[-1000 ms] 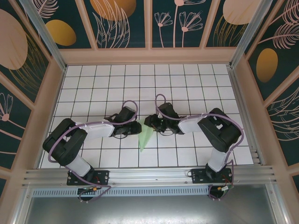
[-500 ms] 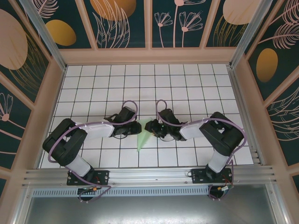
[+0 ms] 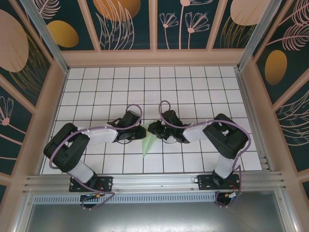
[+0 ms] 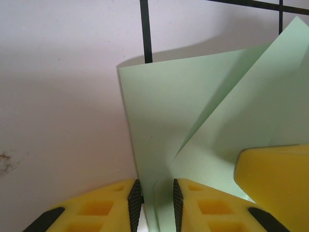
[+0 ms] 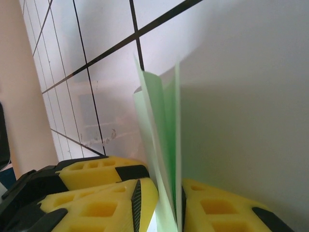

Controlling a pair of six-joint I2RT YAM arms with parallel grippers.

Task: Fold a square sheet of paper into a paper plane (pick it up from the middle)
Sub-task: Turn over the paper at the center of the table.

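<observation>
Since half a second ago the right gripper (image 3: 154,129) has slid a little left and away from the arm bases, its elbow has drawn in, and the near tip of the paper plane (image 3: 149,141) has swung slightly right. Now the plane lies over the white table (image 3: 203,87) between the 2 arms, close to the middle of the grid. Its long axis runs from the wide far end, where both grippers meet it, down to a point aimed at the bases and a touch left. The left gripper (image 3: 138,131) comes at that far end from the left, the right one from the right, so neither is nearer than the other; each is already on the paper. In the left wrist view the left gripper (image 4: 155,199) has its jaws pressed nearly together on an edge of the mint-green plane (image 4: 193,116), with a diagonal fold showing beyond. In the right wrist view the right gripper (image 5: 167,195) is part open around several upright layers of the plane (image 5: 157,121), which stand on edge between the pads. By my reading, the next crease or lift depends on the right gripper closing at this far end while the free tip trails toward the bases.
</observation>
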